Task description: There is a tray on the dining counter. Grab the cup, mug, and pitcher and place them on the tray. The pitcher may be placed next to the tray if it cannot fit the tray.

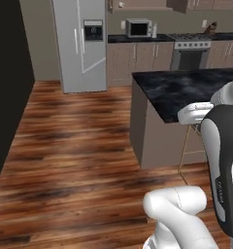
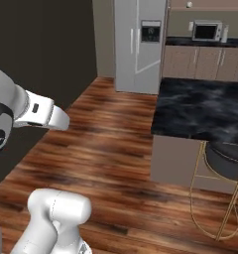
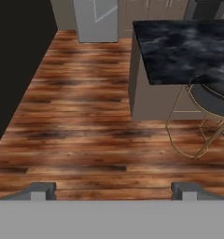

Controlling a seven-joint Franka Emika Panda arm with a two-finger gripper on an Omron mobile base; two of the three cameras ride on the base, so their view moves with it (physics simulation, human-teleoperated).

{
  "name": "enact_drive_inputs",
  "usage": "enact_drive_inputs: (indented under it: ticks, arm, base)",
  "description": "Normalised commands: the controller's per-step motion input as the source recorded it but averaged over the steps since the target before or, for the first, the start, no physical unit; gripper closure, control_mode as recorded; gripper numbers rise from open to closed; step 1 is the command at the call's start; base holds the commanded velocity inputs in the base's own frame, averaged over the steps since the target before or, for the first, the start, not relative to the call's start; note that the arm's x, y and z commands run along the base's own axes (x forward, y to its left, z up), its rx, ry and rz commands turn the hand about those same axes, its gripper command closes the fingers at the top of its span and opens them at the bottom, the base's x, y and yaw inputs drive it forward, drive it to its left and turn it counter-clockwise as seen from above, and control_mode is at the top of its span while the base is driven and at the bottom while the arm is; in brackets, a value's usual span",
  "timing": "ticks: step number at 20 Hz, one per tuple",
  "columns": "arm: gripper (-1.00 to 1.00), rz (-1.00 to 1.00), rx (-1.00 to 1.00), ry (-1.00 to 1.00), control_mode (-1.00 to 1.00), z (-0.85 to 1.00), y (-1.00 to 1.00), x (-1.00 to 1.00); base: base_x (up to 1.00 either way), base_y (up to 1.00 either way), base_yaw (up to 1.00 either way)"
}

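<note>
Nearest to us, the hand view shows the claw [image 3: 114,190] with its two dark fingertips [image 3: 39,190] set wide apart at the bottom of the frame; nothing lies between them, and below them is plank wood floor [image 3: 81,135].

Beyond the claw in this view, we see a round black stool [image 3: 212,100] on thin gold legs standing just beside the near corner of the dining counter [image 3: 188,46]. The right base view shows the same stool [image 2: 229,158] tucked against that desk [image 2: 205,111], with its seat partly under the marble edge. In the left base view, the arm covers most of this area and we see only gold legs [image 1: 192,151] below the desk [image 1: 186,90].

The desk's long axis runs away from the near corner toward the right of all three views and leaves each frame there. The visible part of its black, white-veined top carries nothing.

Farthest off, both base views show a steel refrigerator [image 1: 82,44] against the back wall and a microwave [image 1: 139,28] on the rear worktop. The left base view adds a stove [image 1: 191,48] to the right of the microwave; the hand view cuts off all but the refrigerator's lower doors [image 3: 97,21], the lower cabinets and part of the stove's front.
</note>
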Motion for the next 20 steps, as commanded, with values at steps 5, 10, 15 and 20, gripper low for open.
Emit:
enact_drive_inputs:
  ticks: [5,10,15,20]
  arm:
    - [-1.0,0.0,0.0,0.0,1.0,0.0,0.0,0.0]
    - [-1.0,0.0,0.0,0.0,1.0,0.0,0.0,0.0]
    - [-1.0,0.0,0.0,0.0,1.0,0.0,0.0,0.0]
    - [-1.0,0.0,0.0,0.0,1.0,0.0,0.0,0.0]
  base:
    - [0.46,1.0,-0.08]
    - [0.81,1.0,-0.14]
    - [1.0,1.0,-0.12]
    - [1.0,1.0,-0.1]
